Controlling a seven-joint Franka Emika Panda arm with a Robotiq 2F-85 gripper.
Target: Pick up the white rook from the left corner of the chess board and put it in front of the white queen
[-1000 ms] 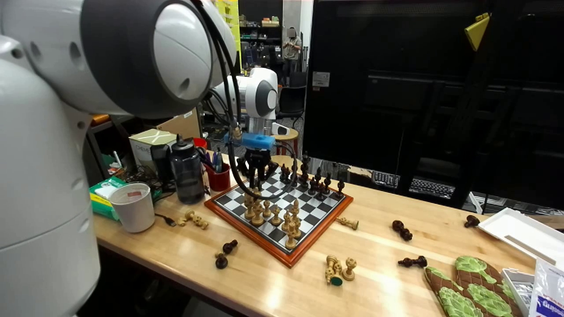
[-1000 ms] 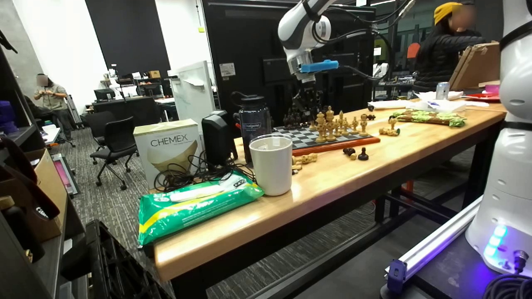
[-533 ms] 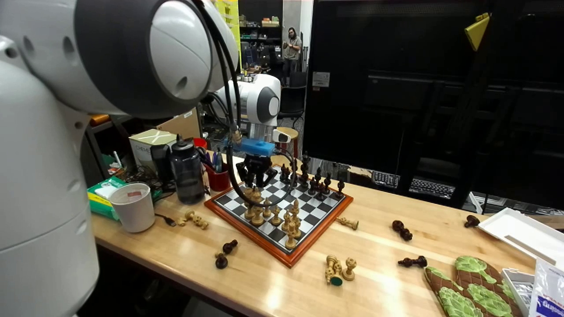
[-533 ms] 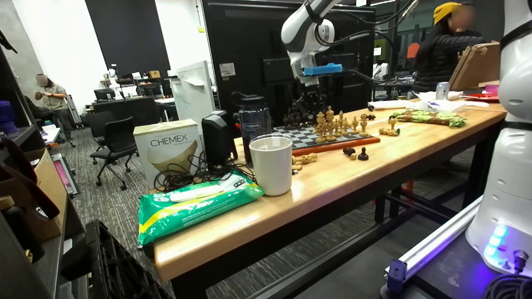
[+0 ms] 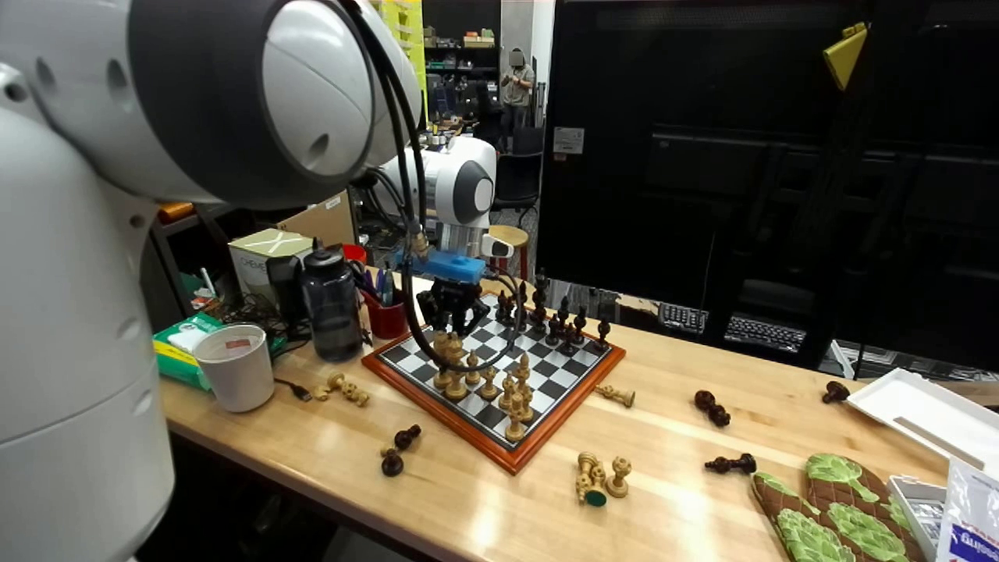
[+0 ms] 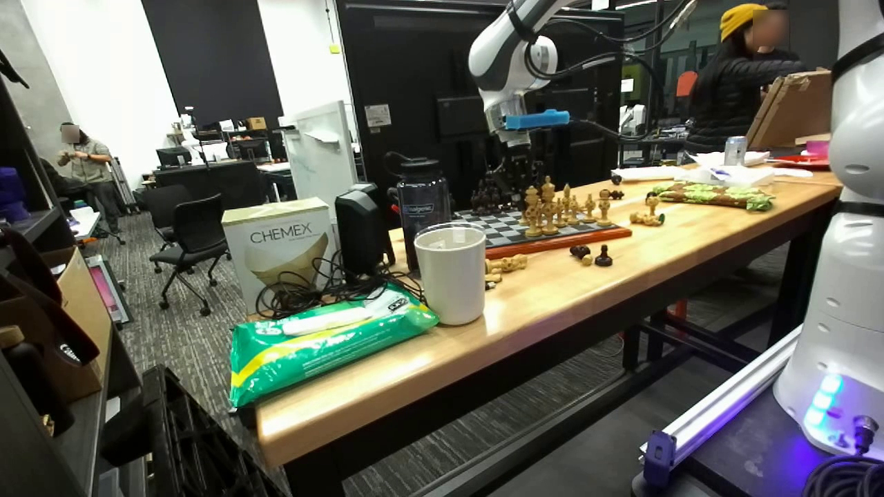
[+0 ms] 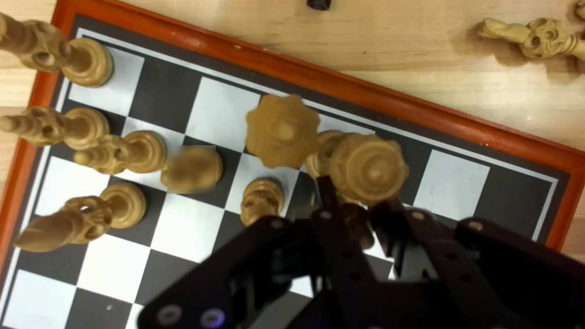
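The chess board (image 5: 445, 411) lies on the table and also shows in the wrist view (image 7: 411, 105). My gripper (image 7: 356, 193) points down low over the board, its fingers close together. A chess piece in shadow, seemingly the white rook (image 7: 358, 226), is between the fingers; its base is hidden. Two tall pale pieces stand close by: one with a scalloped crown (image 7: 283, 130), one with a round top (image 7: 368, 169) right at the fingertips. I cannot tell for sure which is the white queen. The gripper also shows in both exterior views (image 5: 453, 326) (image 6: 510, 190).
A small pale piece (image 7: 263, 201), a pale bishop-like piece (image 7: 123, 205) and several other pale pieces stand near. Dark pieces (image 5: 577, 324) stand at the far side. A red pen cup (image 5: 388, 316) and a dark bottle (image 5: 332, 308) stand beside the board.
My gripper has come down closer to the board beside the tall pale pieces and shifted slightly toward the robot's base. The pieces on the board have not visibly moved.
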